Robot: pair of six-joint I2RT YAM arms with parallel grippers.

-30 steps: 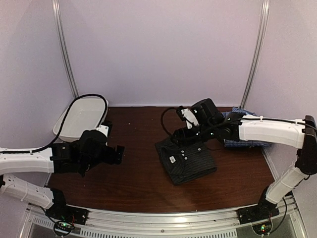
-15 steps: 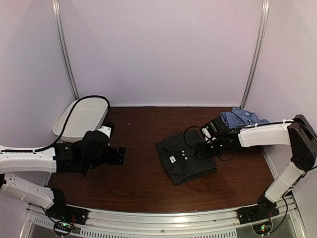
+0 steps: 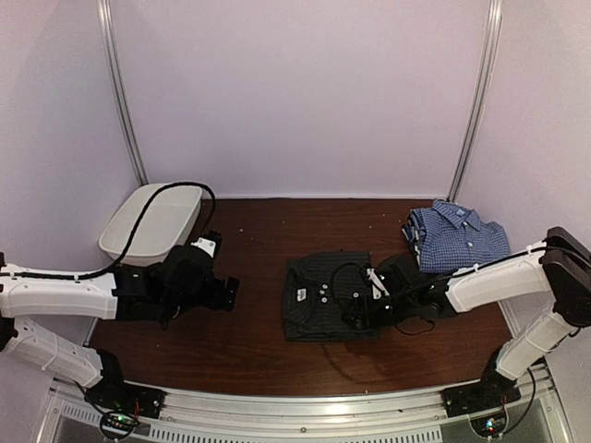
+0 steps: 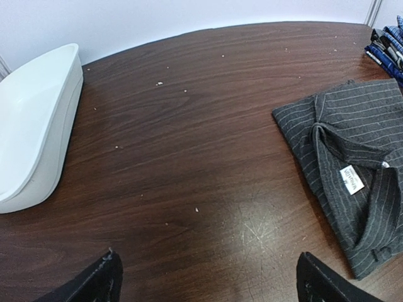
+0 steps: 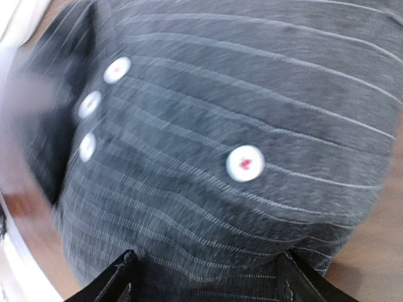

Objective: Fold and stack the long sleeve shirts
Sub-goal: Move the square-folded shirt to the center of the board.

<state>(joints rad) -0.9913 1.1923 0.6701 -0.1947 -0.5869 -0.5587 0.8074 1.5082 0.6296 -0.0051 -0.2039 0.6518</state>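
Note:
The black pinstriped shirt point(image 3: 319, 297) lies folded flat in the middle of the table, collar and label to the left. It shows at the right of the left wrist view point(image 4: 352, 151) and fills the right wrist view point(image 5: 239, 126), white buttons up. The blue-and-white check shirt point(image 3: 459, 238) lies folded at the back right, its corner showing in the left wrist view point(image 4: 391, 44). My right gripper point(image 3: 360, 312) is low over the black shirt's right part, its jaws point(image 5: 208, 277) spread wide with cloth between the fingertips. My left gripper point(image 3: 226, 293) is open and empty over bare wood point(image 4: 208, 283), left of the black shirt.
A white oval plastic tub point(image 3: 152, 221) stands at the back left, also in the left wrist view point(image 4: 31, 138). The brown table point(image 3: 268, 231) has pale walls at the back and sides. Small crumbs dot the wood.
My right arm has swung down and toward the front, and the black shirt has turned and slid left under it. The blue check shirt is now uncovered. My left gripper edged slightly right.

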